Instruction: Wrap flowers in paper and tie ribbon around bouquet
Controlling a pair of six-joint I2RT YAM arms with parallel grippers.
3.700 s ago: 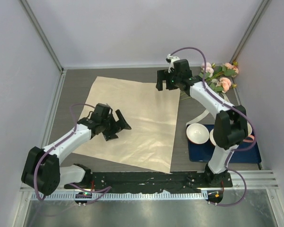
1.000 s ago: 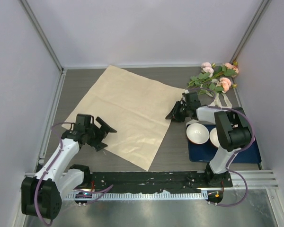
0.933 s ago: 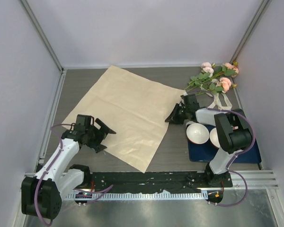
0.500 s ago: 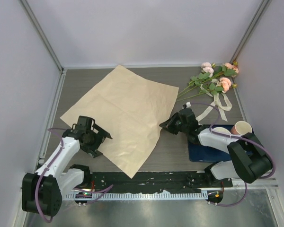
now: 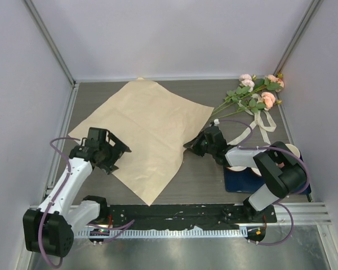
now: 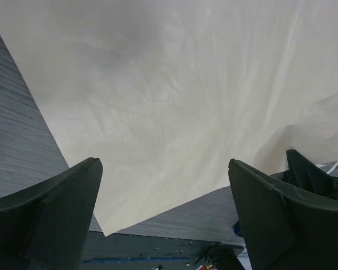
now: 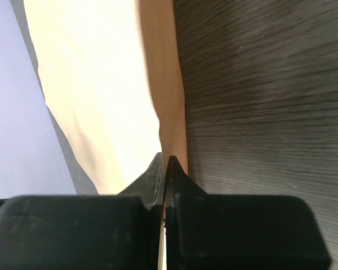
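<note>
Well, I count one creased tan paper [image 5: 141, 126]; right end effector [image 7: 166, 158] pinches its edge, left end effector [image 6: 163, 165] gapes empty.

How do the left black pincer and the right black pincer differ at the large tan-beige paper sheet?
The left black pincer stands wide open; the right black pincer is shut. The left pincer holds nothing; the right pincer clamps the edge of the large tan-beige paper sheet. The left pincer is over the sheet's left part; the right pincer is at its right edge. Both point toward the same sheet.
</note>
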